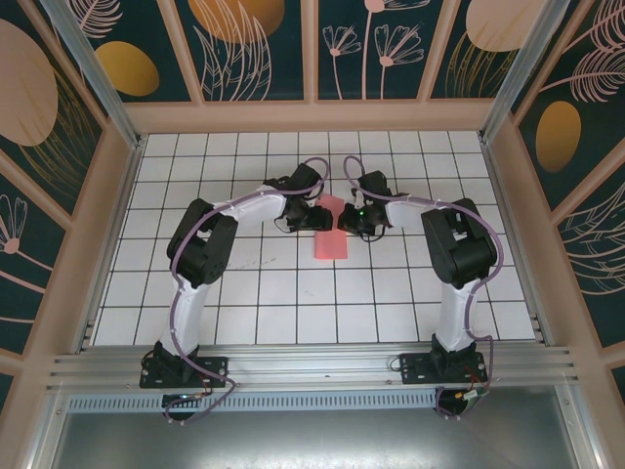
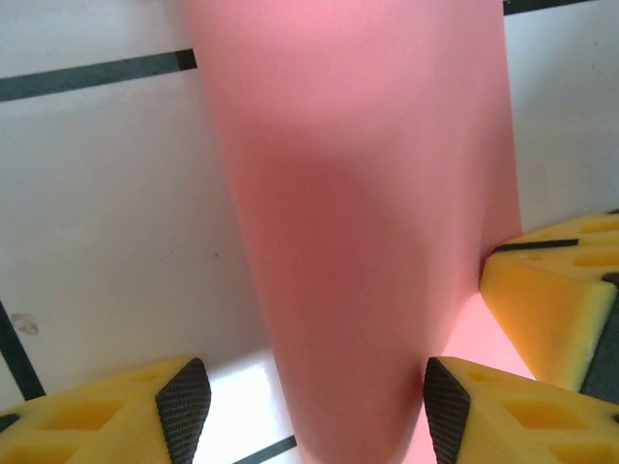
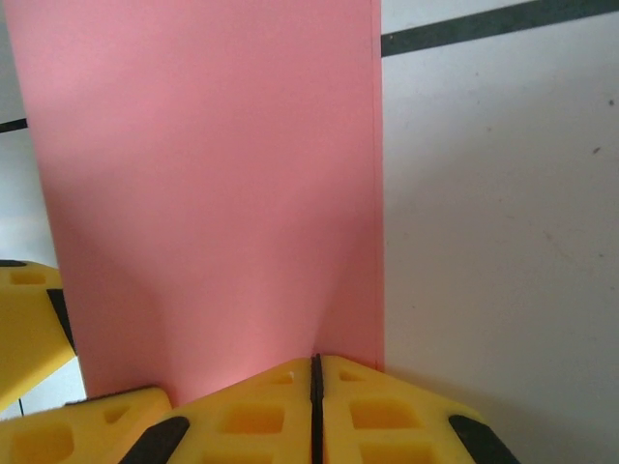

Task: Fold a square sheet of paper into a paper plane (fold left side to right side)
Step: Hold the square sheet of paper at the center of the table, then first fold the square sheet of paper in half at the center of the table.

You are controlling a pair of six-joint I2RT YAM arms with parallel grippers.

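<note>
The square sheet of paper (image 1: 331, 233) is coral red and lies doubled over into a narrow rectangle on the white grid table. My left gripper (image 1: 311, 211) is at its upper left. In the left wrist view the left gripper (image 2: 314, 411) stands open, and the rounded, uncreased fold of the paper (image 2: 358, 242) bulges up between its fingers (image 2: 184, 406). My right gripper (image 1: 348, 219) is at the sheet's right edge. In the right wrist view the right gripper (image 3: 316, 372) is shut, with the paper (image 3: 213, 184) puckering into the closed tips.
The two grippers stand almost tip to tip over the sheet. A right finger (image 2: 551, 300) shows beside the left jaws, and a left finger (image 3: 29, 329) shows beside the right jaws. Wooden walls (image 1: 312, 115) and aluminium posts fence the table. Open white tiles (image 1: 322, 303) lie nearer the arm bases.
</note>
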